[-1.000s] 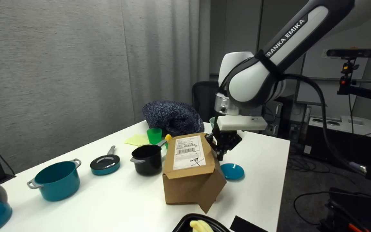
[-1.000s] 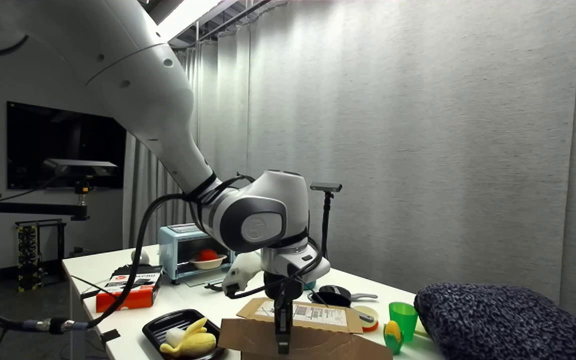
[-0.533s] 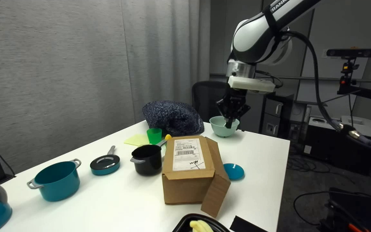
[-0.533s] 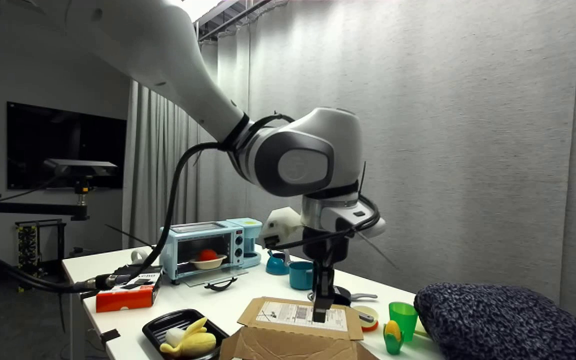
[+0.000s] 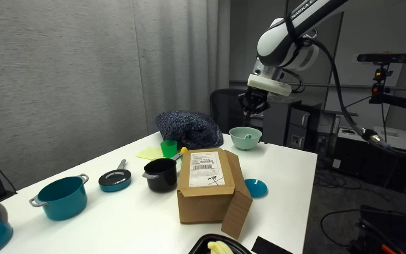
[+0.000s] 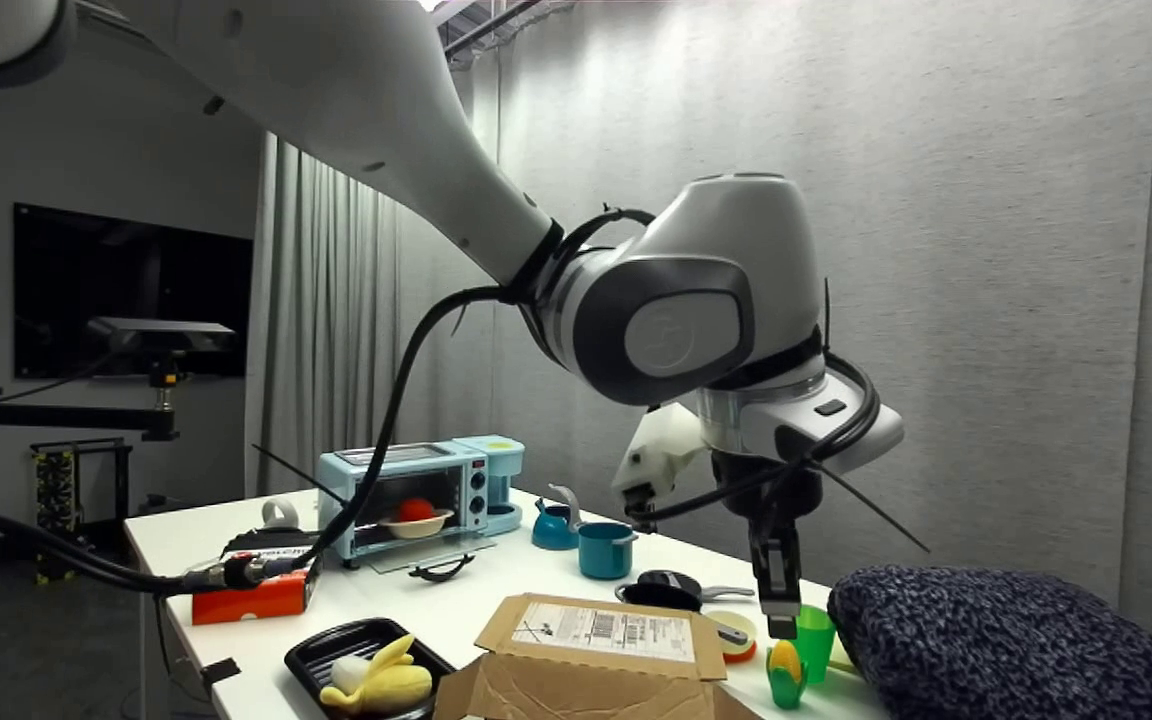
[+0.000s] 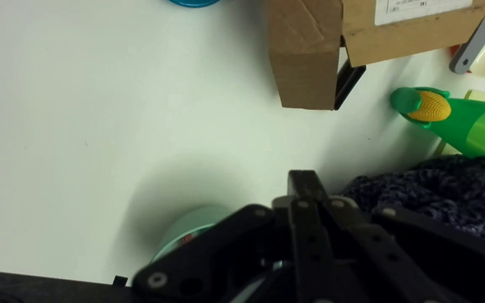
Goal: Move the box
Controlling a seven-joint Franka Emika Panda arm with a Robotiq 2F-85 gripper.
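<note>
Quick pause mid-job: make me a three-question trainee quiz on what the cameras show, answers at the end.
1. Which face of the box bears the white label?
2. True or false: the jaws are gripping the box.
3. What lies in the black tray? a) a kettle b) a toy banana c) a green cup

Key: 1. The top. 2. False; the jaws are closed and hang clear of it. 3. b

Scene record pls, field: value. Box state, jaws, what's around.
target: cardboard box, on white table, shipping label facing up
box side: flaps splayed outward
jaws: shut, nothing seen between them, raised above the table, apart from the box
beside box: black pot, blue disc
near table edge: mint bowl, contents unclear
black tray: holds yellow banana
</note>
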